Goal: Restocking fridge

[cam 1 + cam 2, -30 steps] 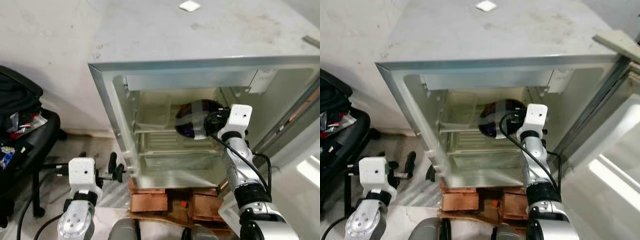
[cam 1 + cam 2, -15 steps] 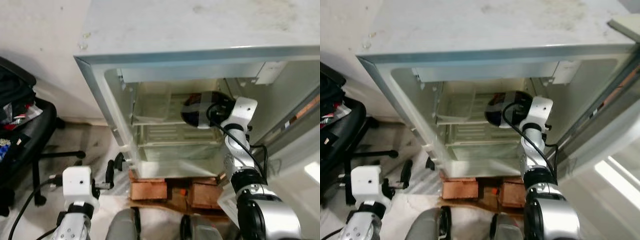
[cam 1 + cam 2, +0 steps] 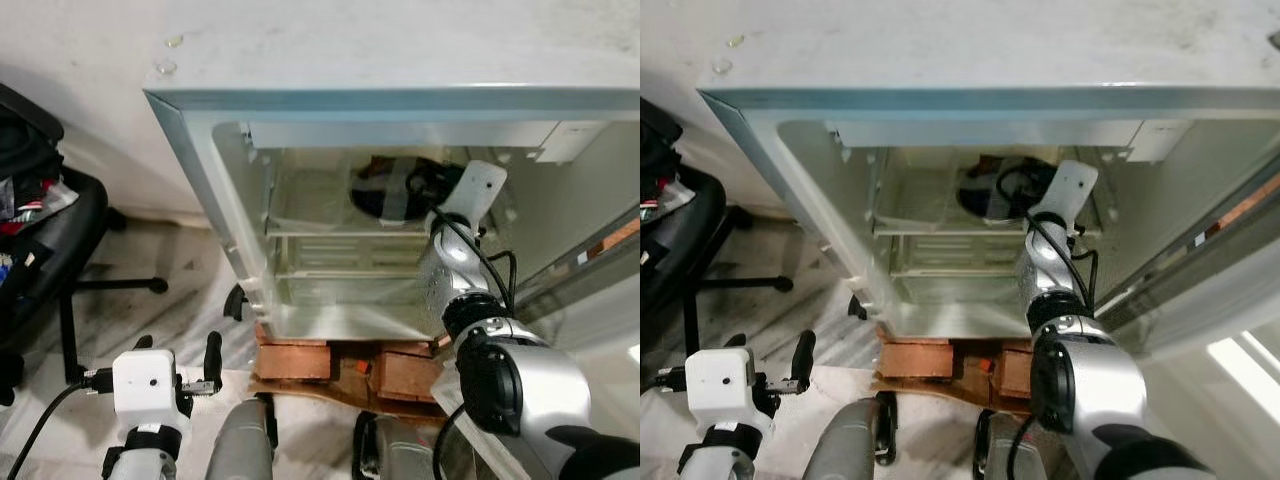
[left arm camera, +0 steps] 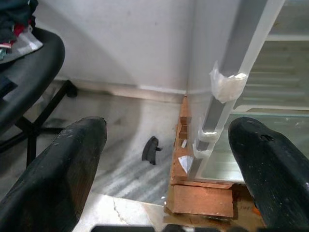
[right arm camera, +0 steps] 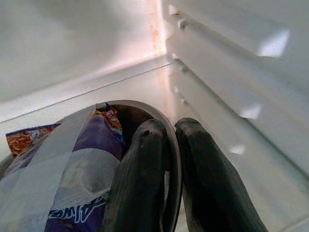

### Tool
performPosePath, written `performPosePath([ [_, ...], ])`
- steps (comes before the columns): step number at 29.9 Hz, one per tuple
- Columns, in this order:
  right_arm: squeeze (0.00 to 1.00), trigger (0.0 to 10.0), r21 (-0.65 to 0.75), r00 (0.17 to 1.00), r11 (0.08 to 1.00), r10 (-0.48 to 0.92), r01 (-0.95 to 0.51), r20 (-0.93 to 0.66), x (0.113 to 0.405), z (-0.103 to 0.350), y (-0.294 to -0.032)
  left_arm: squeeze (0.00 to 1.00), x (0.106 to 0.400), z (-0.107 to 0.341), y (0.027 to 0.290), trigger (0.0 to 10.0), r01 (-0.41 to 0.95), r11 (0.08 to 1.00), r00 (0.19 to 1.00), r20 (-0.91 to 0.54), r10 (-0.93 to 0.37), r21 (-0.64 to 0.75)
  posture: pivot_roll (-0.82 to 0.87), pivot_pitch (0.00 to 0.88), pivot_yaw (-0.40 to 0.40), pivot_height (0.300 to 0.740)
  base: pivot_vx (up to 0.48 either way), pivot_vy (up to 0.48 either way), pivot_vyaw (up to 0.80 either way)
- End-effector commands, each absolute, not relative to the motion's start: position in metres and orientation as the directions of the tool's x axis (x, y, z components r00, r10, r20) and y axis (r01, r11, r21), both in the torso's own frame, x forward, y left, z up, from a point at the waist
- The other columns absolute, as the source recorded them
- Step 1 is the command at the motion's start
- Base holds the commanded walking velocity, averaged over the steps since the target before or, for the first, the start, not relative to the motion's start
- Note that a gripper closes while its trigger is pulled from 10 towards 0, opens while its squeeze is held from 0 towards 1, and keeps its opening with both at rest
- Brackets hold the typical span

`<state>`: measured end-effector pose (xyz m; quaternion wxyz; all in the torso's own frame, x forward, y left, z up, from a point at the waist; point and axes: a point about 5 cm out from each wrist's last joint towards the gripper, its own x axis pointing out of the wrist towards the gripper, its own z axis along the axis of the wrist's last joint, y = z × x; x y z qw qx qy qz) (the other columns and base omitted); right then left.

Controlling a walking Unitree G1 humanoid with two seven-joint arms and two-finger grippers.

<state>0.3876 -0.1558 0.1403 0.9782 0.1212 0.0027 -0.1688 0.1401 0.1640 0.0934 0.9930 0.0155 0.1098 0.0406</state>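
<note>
Right pincer (image 5: 166, 193) — clamped on bowl (image 5: 87, 159) rim

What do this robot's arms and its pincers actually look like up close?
Both arms are silvery metal tubes with black joint rings. Each ends in a white boxy wrist block, and black cables loop along the right arm. The left gripper has two thick, rounded matte-black fingers; the right gripper has the same.

Head pair above, wrist cameras close in

Both eyes look down into the fridge (image 3: 400, 100) — left wrist faces its corner low, right wrist sits inside.
</note>
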Motion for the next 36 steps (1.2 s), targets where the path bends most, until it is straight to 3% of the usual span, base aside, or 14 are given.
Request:
performPosePath([
  [1,0.99,10.0,0.266,0.931,0.894,-0.363,0.362,-0.049,0.389,0.144,-0.157,0.0,0.137,0.094,0.165,10.0,-0.077,0.996,0.97,-0.229,0.087,0.052,0.36,0.294,-0.014,0.74,0.0,0.0,0.0],
  [11,1.0,10.0,0.328,0.942,0.887,-0.334,0.326,-0.03,0.396,0.157,-0.154,0.0,0.14,0.092,0.162,10.0,-0.075,0.996,0.968,-0.237,0.083,0.042,0.35,0.283,-0.022,0.74,0.0,0.0,0.0],
  [22,1.0,10.0,0.111,0.989,0.988,-0.118,0.108,0.092,0.391,0.155,-0.164,0.0,0.175,0.091,0.159,10.0,-0.045,0.998,0.984,-0.169,0.051,0.036,0.25,0.209,-0.027,0.74,0.0,0.0,0.0],
  [27,1.0,10.0,0.115,0.992,0.986,0.113,-0.12,0.064,0.379,0.132,-0.16,0.0,0.196,0.091,0.157,10.0,-0.029,0.998,0.99,-0.139,0.035,0.047,0.2,0.157,-0.027,0.74,0.0,0.0,0.0],
  [36,1.0,10.0,0.064,0.967,0.965,0.25,-0.253,0.054,0.36,0.113,-0.159,0.0,0.223,0.089,0.154,10.0,-0.007,0.998,0.994,-0.106,0.014,0.066,0.14,0.093,-0.001,0.74,0.0,0.0,0.0],
])
